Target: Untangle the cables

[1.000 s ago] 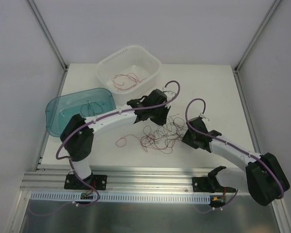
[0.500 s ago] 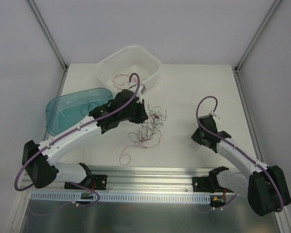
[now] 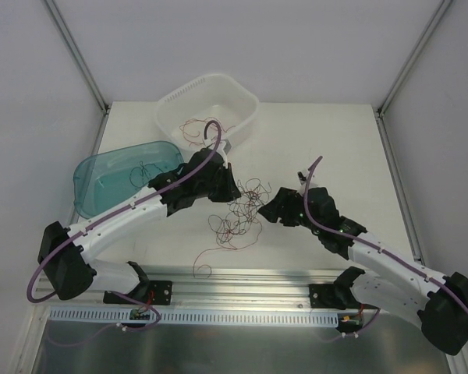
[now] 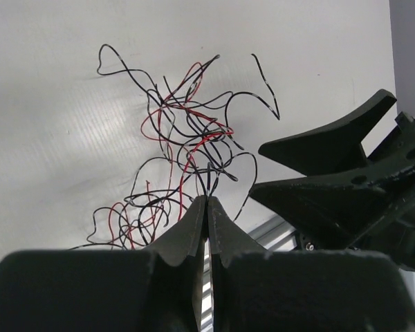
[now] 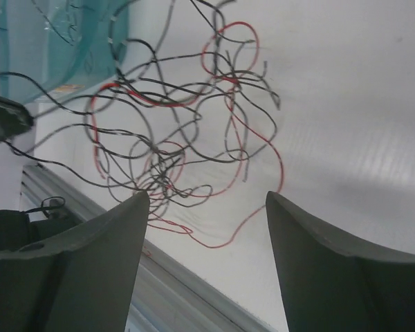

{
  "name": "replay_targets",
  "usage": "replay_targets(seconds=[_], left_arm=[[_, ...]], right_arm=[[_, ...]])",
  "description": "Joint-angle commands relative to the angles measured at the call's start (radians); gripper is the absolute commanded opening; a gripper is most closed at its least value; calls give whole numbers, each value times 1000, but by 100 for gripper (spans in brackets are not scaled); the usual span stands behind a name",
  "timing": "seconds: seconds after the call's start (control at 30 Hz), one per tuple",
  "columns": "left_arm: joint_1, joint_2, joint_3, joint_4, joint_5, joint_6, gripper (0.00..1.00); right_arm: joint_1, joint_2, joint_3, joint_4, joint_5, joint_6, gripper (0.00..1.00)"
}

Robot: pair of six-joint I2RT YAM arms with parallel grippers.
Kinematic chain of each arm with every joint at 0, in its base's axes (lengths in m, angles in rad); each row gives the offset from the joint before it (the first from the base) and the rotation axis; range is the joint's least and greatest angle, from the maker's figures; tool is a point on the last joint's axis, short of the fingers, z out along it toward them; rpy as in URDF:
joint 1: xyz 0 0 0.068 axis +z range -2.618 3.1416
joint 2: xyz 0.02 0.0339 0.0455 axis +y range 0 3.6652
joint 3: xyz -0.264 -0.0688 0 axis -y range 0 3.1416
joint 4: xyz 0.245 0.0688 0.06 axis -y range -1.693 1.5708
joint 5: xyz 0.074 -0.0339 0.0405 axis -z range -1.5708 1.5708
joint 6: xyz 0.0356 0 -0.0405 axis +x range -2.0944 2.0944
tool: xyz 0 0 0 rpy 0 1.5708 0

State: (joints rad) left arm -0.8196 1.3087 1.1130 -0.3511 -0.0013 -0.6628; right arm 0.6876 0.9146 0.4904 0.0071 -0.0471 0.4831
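Observation:
The cables [image 3: 240, 212] are a loose clump of thin red and black wires, partly lifted off the white table, with one red strand [image 3: 205, 263] trailing toward the front rail. My left gripper [image 3: 235, 192] is shut on a few black strands at its tips [image 4: 207, 199], and the clump [image 4: 187, 135] hangs beyond them. My right gripper [image 3: 267, 210] stands open just right of the clump. In its own view its jaws [image 5: 205, 200] are wide apart with the cables [image 5: 183, 135] ahead and nothing between them.
A white basket [image 3: 242, 97] at the back holds some red wires [image 3: 193, 129]. A teal bin [image 3: 90, 183] at the left holds black wires [image 3: 146, 171]. A metal rail [image 3: 242, 282] runs along the table's front edge. White walls enclose the table.
My right arm has swung left up to the clump and its jaws have opened. The left gripper has stayed shut on the strands, moving up and to the left.

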Motion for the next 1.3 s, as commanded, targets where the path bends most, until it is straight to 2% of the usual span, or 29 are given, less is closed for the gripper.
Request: replay_targets(seconds=[0.0,0.27,0.37,0.53,0.57,0.6,0.7,0.87,1.03,1.07,1.13,1.27], left_arm=[[-18,-25,-31,43,6,-78,0],[-41,-49,-70,98,9,-141,0],[-44,-65,-85,113,11,-158,0],[-47,-89,-116,123,26,-167,0],[-46,-94,-133,124,24,-166,0],[-46,-107,-142,124,12,-156,0],[-46,-143,-180,123,-49,-129,2],[-46,-204,-234,121,-112,-78,28],[-46,-183,-217,123,-37,-38,44],[-46,-164,-206,123,-22,-35,52],[-47,-146,-196,127,26,-47,56],[-64,-102,-165,144,67,-89,56]], right_arm=[[47,21,1,242,-19,57,73],[115,118,34,272,58,58,72],[127,161,34,283,102,64,65],[127,181,11,295,138,57,35],[127,178,14,278,142,45,30],[127,165,14,268,147,37,18],[127,132,28,173,196,0,1],[127,58,80,-31,270,-80,1],[130,47,146,-124,259,-170,1],[130,50,155,-149,259,-173,1],[136,53,174,-168,268,-179,1],[145,64,188,-191,282,-176,1]])
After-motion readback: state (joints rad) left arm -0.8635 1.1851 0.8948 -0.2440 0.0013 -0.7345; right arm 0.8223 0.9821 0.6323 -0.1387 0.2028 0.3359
